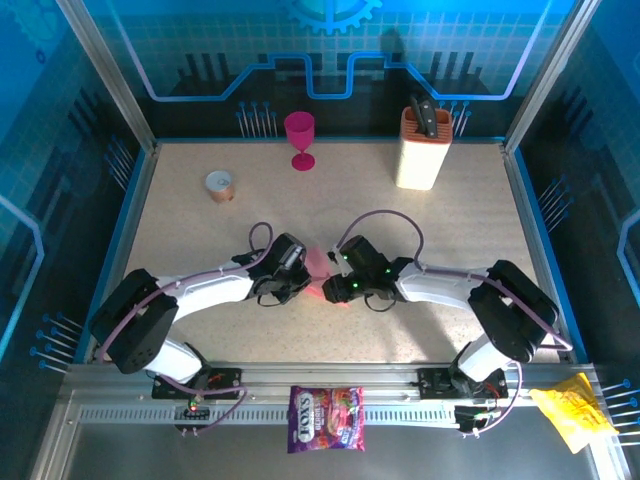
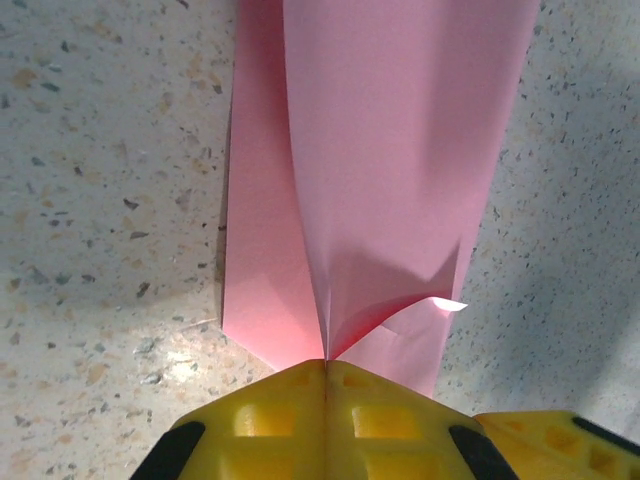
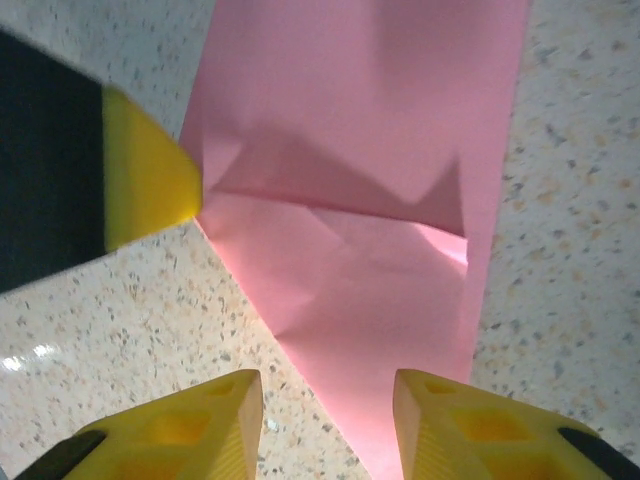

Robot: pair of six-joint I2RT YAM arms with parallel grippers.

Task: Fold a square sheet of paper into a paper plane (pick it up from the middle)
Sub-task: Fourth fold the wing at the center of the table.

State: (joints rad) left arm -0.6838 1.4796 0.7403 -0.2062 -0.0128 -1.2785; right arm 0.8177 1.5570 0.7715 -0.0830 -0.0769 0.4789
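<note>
The speckled table (image 1: 200, 230) bears the work at its middle. The left gripper (image 2: 325, 372) is clenched on the left end of the folded pink paper (image 2: 390, 150). The right gripper (image 3: 328, 400) is released, jaws apart astride the paper's right end, which has a raised flap.

You have the paper (image 1: 317, 264) mid-table (image 1: 450, 220), lying between your left gripper (image 2: 325, 365) on its left and your right gripper (image 3: 328, 400) on its right. Behind it, at the far edge, the goblet (image 1: 299, 135) stands left of the knife block (image 1: 423, 150). The tape roll (image 1: 220, 186) lies far left. On the near rail, the candy bag (image 1: 326, 418) sits at centre and the wrapper (image 1: 572, 410) at your right corner.
</note>
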